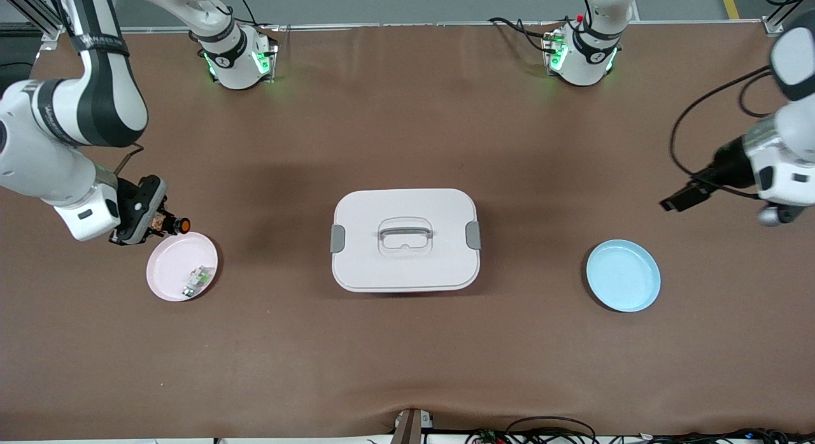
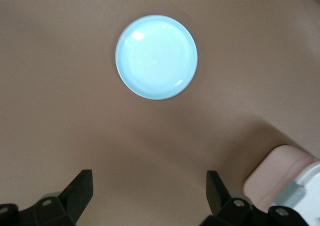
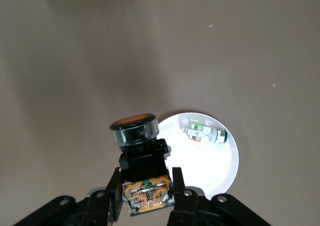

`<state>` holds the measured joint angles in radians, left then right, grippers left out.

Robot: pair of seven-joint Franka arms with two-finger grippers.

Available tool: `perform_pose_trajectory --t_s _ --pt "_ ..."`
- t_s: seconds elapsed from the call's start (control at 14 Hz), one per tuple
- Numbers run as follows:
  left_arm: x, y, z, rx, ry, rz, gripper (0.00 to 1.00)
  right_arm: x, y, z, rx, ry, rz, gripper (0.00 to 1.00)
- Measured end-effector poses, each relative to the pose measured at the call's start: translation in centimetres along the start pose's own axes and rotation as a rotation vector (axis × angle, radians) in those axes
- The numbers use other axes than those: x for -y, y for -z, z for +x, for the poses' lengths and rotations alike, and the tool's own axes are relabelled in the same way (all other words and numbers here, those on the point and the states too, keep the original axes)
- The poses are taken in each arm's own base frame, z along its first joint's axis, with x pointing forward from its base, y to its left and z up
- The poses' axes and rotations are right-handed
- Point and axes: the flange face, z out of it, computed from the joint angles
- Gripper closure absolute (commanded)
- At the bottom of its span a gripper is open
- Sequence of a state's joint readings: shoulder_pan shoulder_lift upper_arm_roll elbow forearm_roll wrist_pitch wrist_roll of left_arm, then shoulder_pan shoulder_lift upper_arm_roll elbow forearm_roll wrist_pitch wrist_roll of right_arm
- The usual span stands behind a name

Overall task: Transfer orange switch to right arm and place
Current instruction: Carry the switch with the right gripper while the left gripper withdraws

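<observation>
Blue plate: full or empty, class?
Empty: the blue plate shows only its bare surface in the front and left wrist views; nothing lies in it.

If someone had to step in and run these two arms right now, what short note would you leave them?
Right gripper: shut on the small orange push-button switch, held in the air by the rim of the round pink plate.
Left gripper: open, empty, moving above the table near the round light-blue plate.
The pink plate holds a small white-and-green component.
Done: switch is in the right arm's grip.
Left: set the switch down, probably on the pink plate, and let go.
</observation>
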<state>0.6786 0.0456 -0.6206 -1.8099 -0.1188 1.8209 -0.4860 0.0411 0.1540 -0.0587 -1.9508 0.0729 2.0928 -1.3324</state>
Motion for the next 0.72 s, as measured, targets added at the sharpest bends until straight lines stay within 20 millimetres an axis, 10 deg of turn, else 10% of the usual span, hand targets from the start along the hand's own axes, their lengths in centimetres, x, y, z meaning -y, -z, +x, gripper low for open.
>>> perform_pose_trajectory --t_s 0.72 --pt "9.4 2.0 4.1 -0.028 -0.169 0.014 0.0 -1.9 -8.2 -5.2 0.044 0.08 -0.049 1.0"
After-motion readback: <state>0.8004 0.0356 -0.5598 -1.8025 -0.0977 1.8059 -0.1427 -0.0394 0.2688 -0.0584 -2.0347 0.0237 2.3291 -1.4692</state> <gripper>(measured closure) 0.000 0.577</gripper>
